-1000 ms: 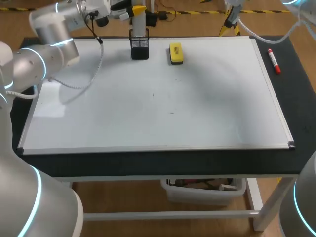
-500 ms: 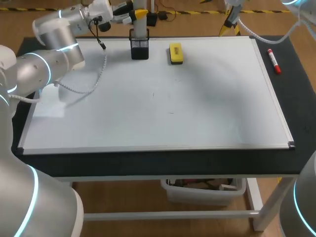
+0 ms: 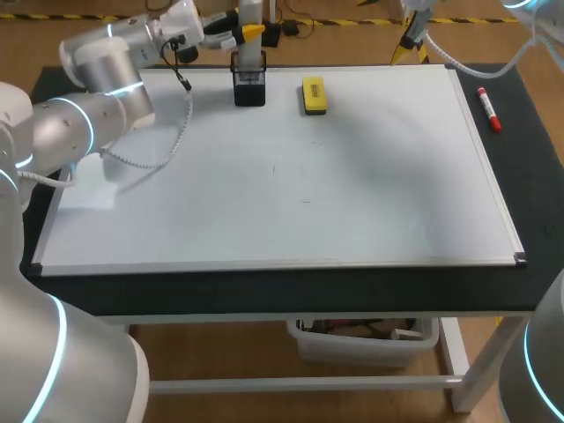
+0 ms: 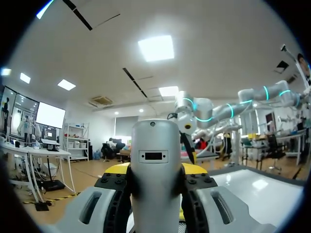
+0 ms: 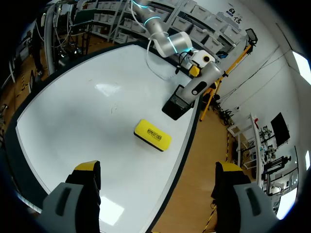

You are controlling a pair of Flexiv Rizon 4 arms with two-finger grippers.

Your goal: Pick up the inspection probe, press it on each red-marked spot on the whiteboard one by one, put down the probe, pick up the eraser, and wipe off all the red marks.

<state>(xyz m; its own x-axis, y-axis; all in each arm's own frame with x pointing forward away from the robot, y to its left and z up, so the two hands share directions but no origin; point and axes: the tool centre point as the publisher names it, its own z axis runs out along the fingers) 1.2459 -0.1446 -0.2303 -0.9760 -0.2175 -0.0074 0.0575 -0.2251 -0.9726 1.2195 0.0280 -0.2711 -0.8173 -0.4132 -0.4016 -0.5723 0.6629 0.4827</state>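
Probe (image 4: 155, 160) pinched by left fingers (image 4: 116, 199), eraser (image 5: 152, 135) — right wrist view

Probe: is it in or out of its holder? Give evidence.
In. The probe stands upright, its lower end inside the black holder; the left end effector grips it above.

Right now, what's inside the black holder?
The probe stands upright in the holder; the left gripper has its jaws shut on the upper part. Its lower end is hidden by the mesh walls.
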